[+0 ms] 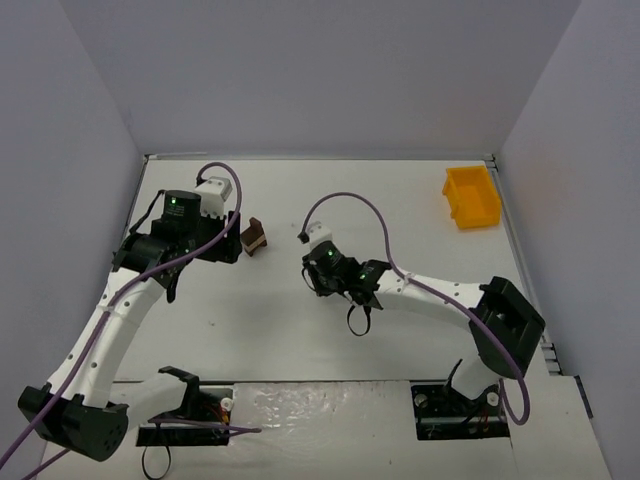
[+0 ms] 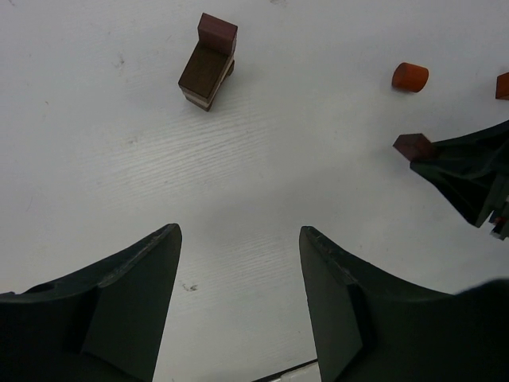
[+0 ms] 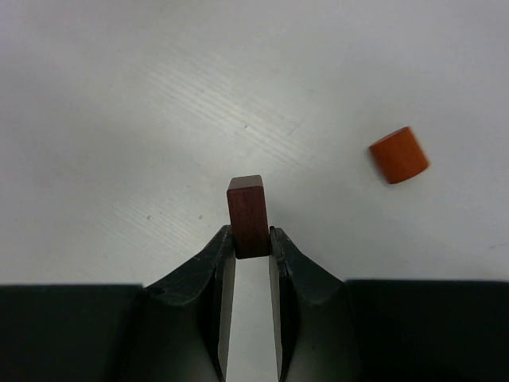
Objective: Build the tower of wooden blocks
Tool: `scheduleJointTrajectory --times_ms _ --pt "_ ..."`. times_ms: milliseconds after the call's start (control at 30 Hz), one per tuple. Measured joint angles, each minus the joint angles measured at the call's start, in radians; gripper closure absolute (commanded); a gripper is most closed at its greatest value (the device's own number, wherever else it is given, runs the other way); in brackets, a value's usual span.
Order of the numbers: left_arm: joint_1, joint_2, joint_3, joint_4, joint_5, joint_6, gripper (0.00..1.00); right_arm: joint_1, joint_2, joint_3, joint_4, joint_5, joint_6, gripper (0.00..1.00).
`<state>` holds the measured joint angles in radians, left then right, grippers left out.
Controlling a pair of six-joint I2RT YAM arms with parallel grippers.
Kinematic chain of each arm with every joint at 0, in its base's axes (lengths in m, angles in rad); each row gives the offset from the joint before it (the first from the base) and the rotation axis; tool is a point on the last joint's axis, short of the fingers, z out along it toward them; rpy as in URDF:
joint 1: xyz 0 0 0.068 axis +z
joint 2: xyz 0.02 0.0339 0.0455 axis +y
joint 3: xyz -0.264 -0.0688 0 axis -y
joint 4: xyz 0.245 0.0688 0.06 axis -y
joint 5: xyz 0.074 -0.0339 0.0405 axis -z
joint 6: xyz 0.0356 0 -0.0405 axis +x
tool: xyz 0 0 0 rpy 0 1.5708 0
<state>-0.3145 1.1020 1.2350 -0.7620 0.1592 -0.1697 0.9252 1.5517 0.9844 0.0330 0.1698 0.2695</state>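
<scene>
This is a robotics lab test cell. A bare white worktop [image 1: 300, 330] is boxed in on three sides by plain pale partition walls [image 1: 320, 70]. Two white-and-black robot arms, the left arm [image 1: 110, 320] and the right arm [image 1: 440, 295], are bolted at its near edge, and purple cables [image 1: 350, 200] loop along them. A yellow plastic bin [image 1: 471, 196] sits in the far right corner, and a few small wood blocks [image 2: 208, 68] lie on the surface.
</scene>
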Motion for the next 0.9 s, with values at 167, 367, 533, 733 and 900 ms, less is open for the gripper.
scheduleJointTrajectory --times_ms 167,367,533,733,900 --pt "0.0 -0.024 -0.048 -0.009 -0.011 -0.02 0.42 0.085 0.118 0.0 0.017 -0.002 0.029 0.99" --pt "0.0 -0.052 -0.093 -0.015 -0.026 -0.028 0.42 0.122 0.182 0.0 0.036 -0.004 0.041 0.85" --pt "0.0 -0.067 -0.126 -0.015 -0.026 -0.029 0.42 0.129 0.193 0.0 0.058 -0.004 0.04 0.69" --pt "0.0 -0.066 -0.165 -0.015 -0.011 -0.029 0.42 0.131 0.196 0.0 0.066 -0.006 0.038 0.62" --pt "-0.011 -0.063 -0.175 -0.003 0.006 -0.037 0.42 0.131 0.196 0.0 0.069 -0.007 0.034 0.52"
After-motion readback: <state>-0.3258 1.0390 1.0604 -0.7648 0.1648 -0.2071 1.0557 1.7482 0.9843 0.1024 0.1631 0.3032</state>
